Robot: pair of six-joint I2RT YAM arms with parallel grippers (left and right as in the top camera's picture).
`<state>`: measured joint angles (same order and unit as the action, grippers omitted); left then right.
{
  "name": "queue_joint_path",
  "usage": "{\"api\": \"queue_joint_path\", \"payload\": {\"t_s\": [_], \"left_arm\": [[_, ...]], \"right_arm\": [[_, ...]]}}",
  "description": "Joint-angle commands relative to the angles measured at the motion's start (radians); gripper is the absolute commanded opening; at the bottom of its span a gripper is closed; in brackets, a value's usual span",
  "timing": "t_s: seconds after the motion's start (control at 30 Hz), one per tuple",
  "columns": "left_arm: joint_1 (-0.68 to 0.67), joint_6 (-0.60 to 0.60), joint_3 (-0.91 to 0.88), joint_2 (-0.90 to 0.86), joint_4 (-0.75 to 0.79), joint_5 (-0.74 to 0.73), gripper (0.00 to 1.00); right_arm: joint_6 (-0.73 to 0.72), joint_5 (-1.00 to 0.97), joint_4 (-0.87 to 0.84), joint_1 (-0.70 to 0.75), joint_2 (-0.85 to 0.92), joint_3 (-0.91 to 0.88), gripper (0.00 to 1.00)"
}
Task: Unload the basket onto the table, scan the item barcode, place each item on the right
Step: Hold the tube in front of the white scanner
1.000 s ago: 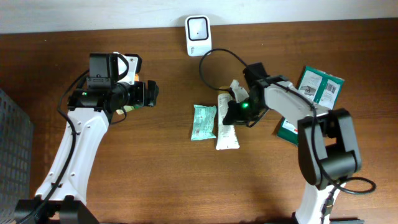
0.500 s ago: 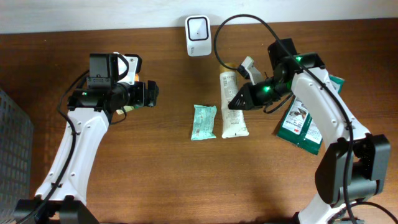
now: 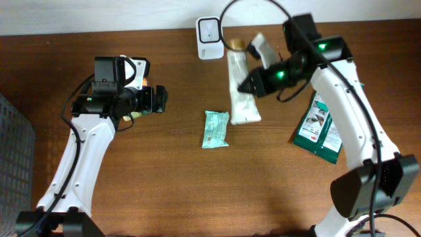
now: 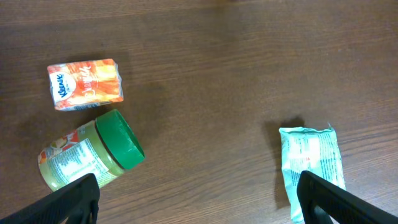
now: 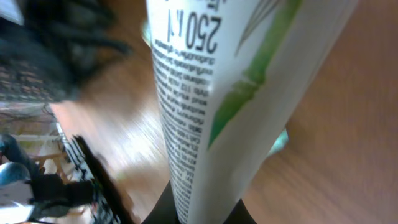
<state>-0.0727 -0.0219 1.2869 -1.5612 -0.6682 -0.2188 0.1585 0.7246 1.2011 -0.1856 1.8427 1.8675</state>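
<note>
**On the brown table: tube gripped beside the scanner**

Across the room ran a dark wooden table [image 3: 164, 191], its far edge against a white wall [image 3: 99, 13]. A dark mesh basket [image 3: 13, 151] was cut off at the 9 o'clock side.

The right gripper [image 3: 252, 85] was clenched on a white tube [image 3: 241, 89], pinching its 3 o'clock edge. The tube ran roughly 12 to 6 o'clock. Its upper end sat just beside the white scanner [image 3: 209, 28], at about the scanner's 4 o'clock. The left gripper [image 3: 160, 99] hung with its jaws spread wide and nothing between them, well apart from the tube at its 9 o'clock.

A teal pouch [image 3: 216, 128] lay flat at the tube's 7 o'clock, and a green packet [image 3: 320, 128] lay at its 4 o'clock under the right arm. The left wrist camera also looked down on an orange juice carton [image 4: 86, 84] and a green-lidded jar [image 4: 90, 151] lying on its side.

From the right wrist the tube filled the view, showing small print, "250" and a green stripe. Everything behind it was blurred. I could not tell whether a barcode faced the scanner, nor whether the tube's lower end touched the wood. The left arm hid most of the jar from above.
</note>
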Motion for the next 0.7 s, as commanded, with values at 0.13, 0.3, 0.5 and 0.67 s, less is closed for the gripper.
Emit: {"api": "queue_joint_path", "payload": {"t_s": [0.13, 0.3, 0.5, 0.67], "left_arm": [[0.004, -0.008, 0.014, 0.013, 0.0, 0.006, 0.99], [0.004, -0.008, 0.014, 0.013, 0.001, 0.006, 0.99], [0.003, -0.008, 0.014, 0.013, 0.001, 0.006, 0.99], [0.004, -0.008, 0.014, 0.013, 0.0, 0.007, 0.99]], "right_arm": [[0.02, 0.138, 0.011, -0.005, -0.028, 0.095, 0.04], [-0.127, -0.489, -0.198, -0.097, -0.003, 0.095, 0.04], [0.024, -1.182, -0.656, -0.208, 0.185, 0.095, 0.04], [0.3, -1.235, -0.98, -0.215, 0.396, 0.095, 0.04]]}}
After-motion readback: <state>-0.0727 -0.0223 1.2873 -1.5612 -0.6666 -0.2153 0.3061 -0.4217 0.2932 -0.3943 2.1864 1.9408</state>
